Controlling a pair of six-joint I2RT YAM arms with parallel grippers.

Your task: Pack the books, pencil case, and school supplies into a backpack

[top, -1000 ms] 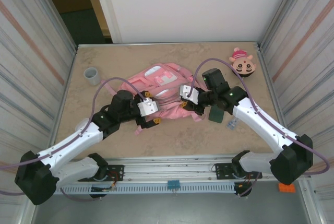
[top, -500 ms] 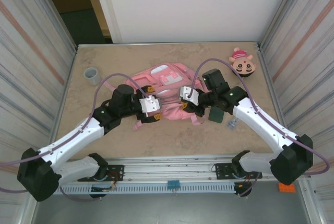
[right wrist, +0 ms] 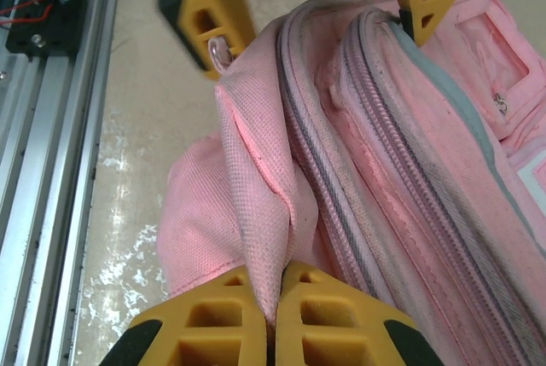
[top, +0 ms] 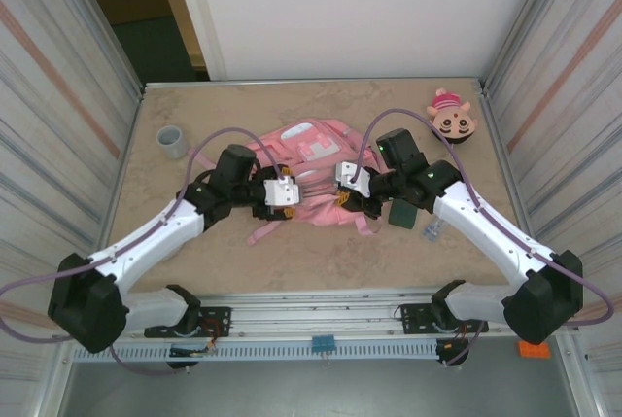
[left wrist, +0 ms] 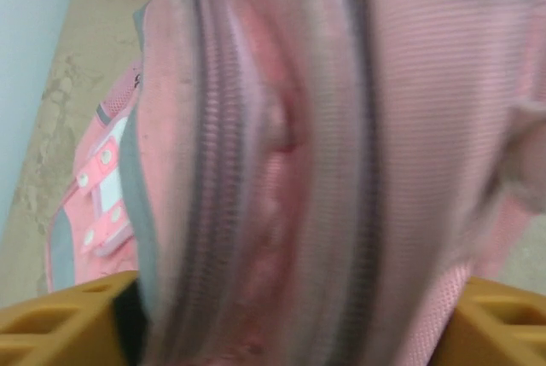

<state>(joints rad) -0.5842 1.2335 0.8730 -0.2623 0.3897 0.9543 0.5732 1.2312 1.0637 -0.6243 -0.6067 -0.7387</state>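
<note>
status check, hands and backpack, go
Left hand open, straddling backpack. Right hand shut on its fabric. Pencil case on table, unpacked.

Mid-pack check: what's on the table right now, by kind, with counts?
backpack: 1
pencil case: 1
small pale supply item: 1
grey cup: 1
cartoon-face toy: 1
total: 5

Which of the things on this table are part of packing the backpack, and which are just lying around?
For the job:
backpack
dark green pencil case
tiny bluish-grey supply item

Just lying about:
small grey cup
cartoon-face toy
</note>
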